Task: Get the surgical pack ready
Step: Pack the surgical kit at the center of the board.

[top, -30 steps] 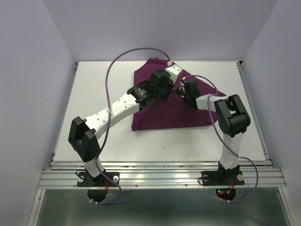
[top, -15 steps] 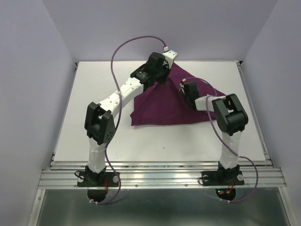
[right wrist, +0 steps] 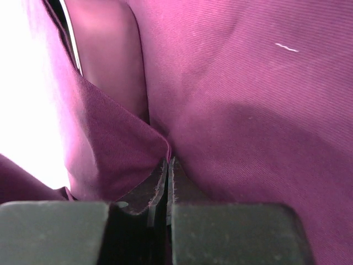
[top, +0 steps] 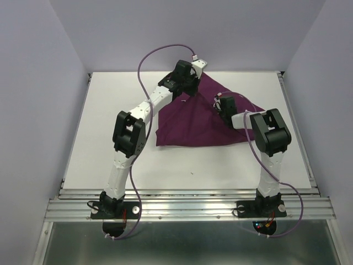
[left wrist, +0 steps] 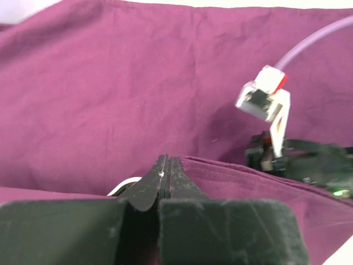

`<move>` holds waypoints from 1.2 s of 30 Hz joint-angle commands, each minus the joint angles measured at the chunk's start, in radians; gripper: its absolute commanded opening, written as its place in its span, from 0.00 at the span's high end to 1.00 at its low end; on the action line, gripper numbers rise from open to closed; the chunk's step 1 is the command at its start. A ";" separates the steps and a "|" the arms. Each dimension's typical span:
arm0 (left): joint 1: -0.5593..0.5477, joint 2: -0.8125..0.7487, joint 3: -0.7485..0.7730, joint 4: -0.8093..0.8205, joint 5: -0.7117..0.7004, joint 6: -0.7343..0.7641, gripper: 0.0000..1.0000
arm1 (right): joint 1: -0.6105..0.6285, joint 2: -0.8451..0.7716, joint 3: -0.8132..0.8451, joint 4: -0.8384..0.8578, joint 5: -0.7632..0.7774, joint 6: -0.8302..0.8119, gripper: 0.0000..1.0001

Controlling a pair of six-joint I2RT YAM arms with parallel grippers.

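The surgical pack shows as a plum-purple cloth [top: 193, 124] lying in a rough triangle on the white table [top: 110, 138]. My left gripper [top: 185, 93] is at the cloth's far corner. In the left wrist view it [left wrist: 167, 163] is shut, with the cloth's hem [left wrist: 231, 168] running off its tip. A pale curved edge [left wrist: 123, 187] peeks out under the fold beside the jaws. My right gripper [top: 219, 109] sits on the cloth's right slope. In the right wrist view it [right wrist: 168, 163] is shut on a pinched fold of cloth [right wrist: 127, 143].
The table has a metal rail [top: 187, 207] along its near edge, and pale walls close in on both sides. The left arm's purple cable [top: 160, 52] loops above the far edge. My right gripper and its white connector [left wrist: 265, 99] show in the left wrist view.
My left arm has stretched toward the far edge, its elbow rising, and has drawn the cloth's left part with it. The cloth now lies as a narrower triangle. The right gripper has barely moved.
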 commanded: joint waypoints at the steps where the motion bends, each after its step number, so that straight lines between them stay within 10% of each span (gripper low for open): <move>1: 0.032 0.012 0.061 0.097 0.064 0.007 1.00 | -0.034 0.020 0.009 -0.014 0.030 -0.016 0.98; 9: 0.041 0.084 0.067 0.131 0.107 -0.007 1.00 | -0.052 -0.035 -0.015 -0.043 0.056 -0.018 0.35; 36: 0.044 0.197 0.167 0.149 0.089 -0.023 0.91 | -0.198 -0.629 -0.087 -0.533 0.640 -0.207 0.17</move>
